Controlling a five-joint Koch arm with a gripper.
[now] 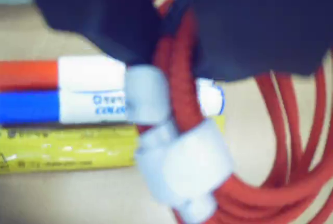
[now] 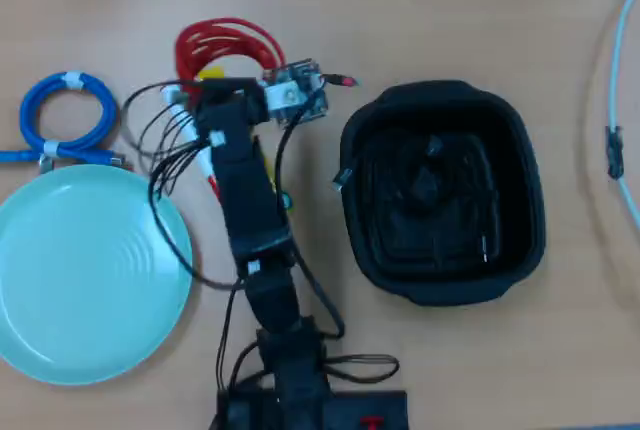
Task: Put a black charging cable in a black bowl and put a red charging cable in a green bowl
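my tool (image 1: 174, 52) is clamped on the red cable (image 2: 225, 45) near the counter's far edge; the black cable (image 2: 425, 185) seems already inside the black bowl (image 2: 520, 150). next: carry it to the green bowl (image 2: 60, 280).

Blurred wrist view, arm hides much overhead

Wrist view is soft: print on the markers (image 1: 78, 91) unreadable, red charging cable (image 1: 291, 146) cut off right & bottom. Overhead: arm (image 2: 245, 190) covers the near part of that coil (image 2: 225, 45) & the gripper jaws; black charging cable inside black bowl (image 2: 515, 150) barely distinguishable, black on black.
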